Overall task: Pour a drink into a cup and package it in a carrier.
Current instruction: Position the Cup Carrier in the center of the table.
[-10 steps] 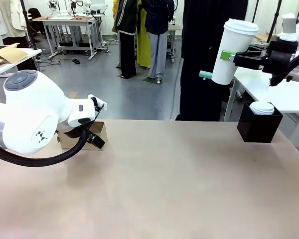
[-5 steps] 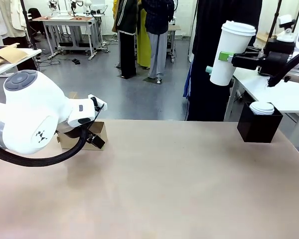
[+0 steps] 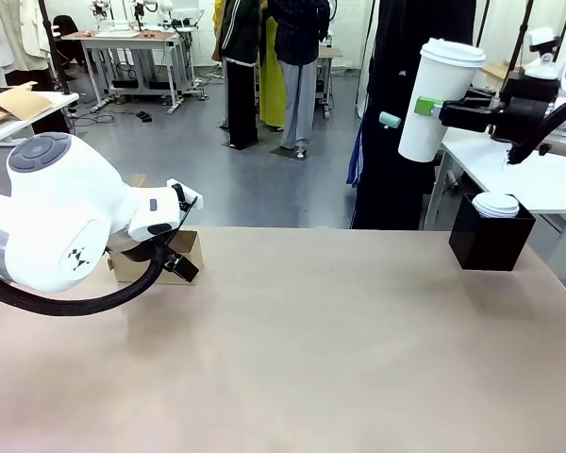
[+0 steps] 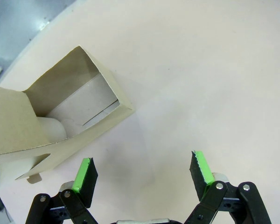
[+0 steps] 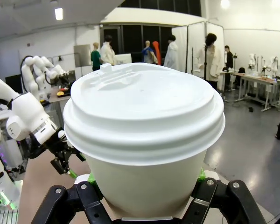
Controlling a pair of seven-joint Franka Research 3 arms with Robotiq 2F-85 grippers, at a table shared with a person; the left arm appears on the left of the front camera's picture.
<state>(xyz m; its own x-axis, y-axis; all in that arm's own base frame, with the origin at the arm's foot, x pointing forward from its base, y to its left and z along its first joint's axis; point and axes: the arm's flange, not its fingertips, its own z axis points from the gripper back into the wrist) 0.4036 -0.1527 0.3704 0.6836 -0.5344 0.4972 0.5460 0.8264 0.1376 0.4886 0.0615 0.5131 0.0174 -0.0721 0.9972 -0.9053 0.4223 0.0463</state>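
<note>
High at the upper right, my right gripper (image 3: 410, 111) is shut on the white paper cup (image 3: 439, 99), which carries a white plastic lid (image 5: 142, 105) and stands nearly upright in the air. The cup (image 5: 144, 182) sits between green pads (image 5: 199, 175). Any drink is hidden under the lid. At the table's far left stands the brown cardboard carrier (image 3: 160, 260), partly behind my left arm. My left gripper (image 4: 143, 171) hangs open above bare table just beside the carrier (image 4: 60, 116), whose near pocket is open and shows a pale rounded shape inside.
A black box (image 3: 489, 238) holding a stack of white lids (image 3: 496, 204) stands at the table's (image 3: 311, 330) far right. A person in dark clothes (image 3: 406, 179) is behind the far edge. A white side table (image 3: 547, 179) lies beyond the right corner.
The right gripper has barely moved the cup. The person in dark clothes behind it has moved. The left arm has stayed put.
</note>
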